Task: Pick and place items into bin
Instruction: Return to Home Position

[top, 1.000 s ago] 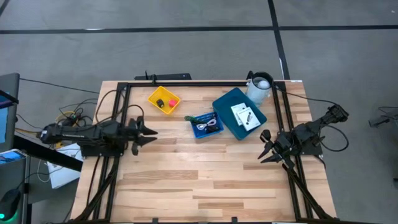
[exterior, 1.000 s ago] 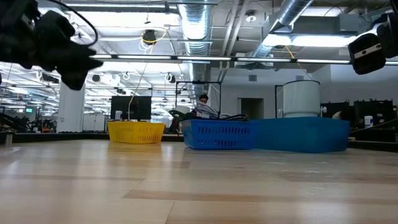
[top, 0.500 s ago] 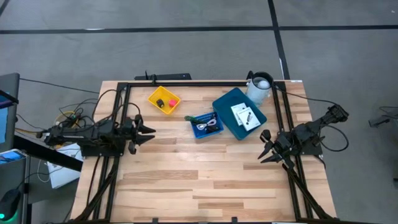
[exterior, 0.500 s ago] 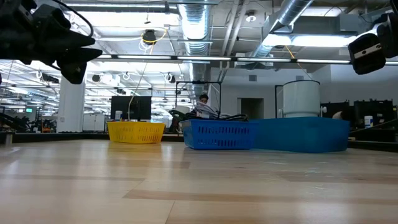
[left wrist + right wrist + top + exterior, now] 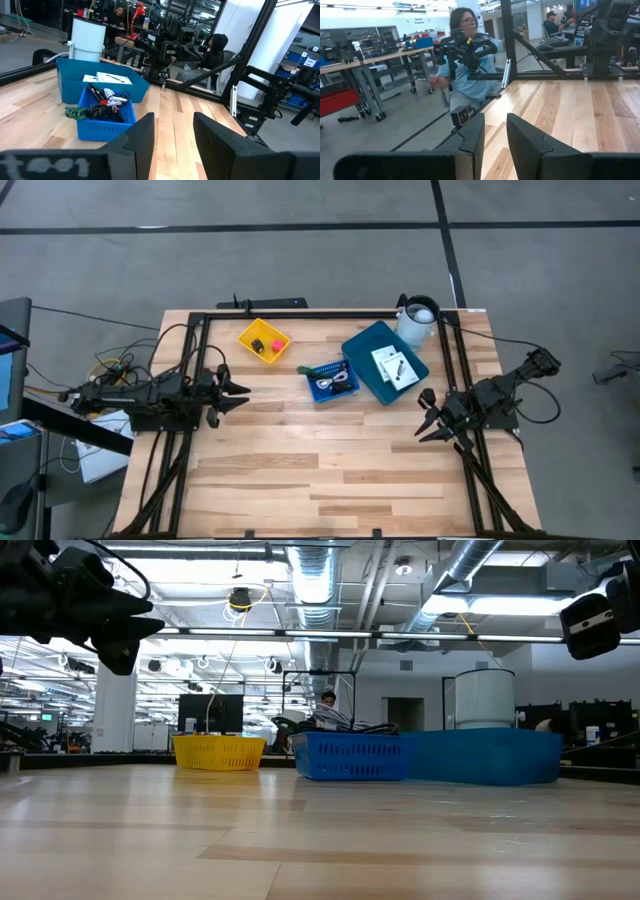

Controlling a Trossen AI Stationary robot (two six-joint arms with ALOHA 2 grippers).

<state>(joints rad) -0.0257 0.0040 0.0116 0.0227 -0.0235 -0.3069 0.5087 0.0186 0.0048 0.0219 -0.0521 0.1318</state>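
We see bright, even light from ceiling fixtures [image 5: 470, 602] overhead. The wooden surface [image 5: 330, 470] is evenly lit, with only faint, soft shadows beneath the arms [image 5: 160, 395] and a mild sheen in the low view. The left gripper [image 5: 174, 118] reads dark against the bright room.

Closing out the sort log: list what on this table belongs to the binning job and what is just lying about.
Job: blue basket with cords; yellow bin with red block and black piece; blue tray with white cards; left gripper and right gripper at the table's sides.
Lying about: white canister; loose wires beside the table.
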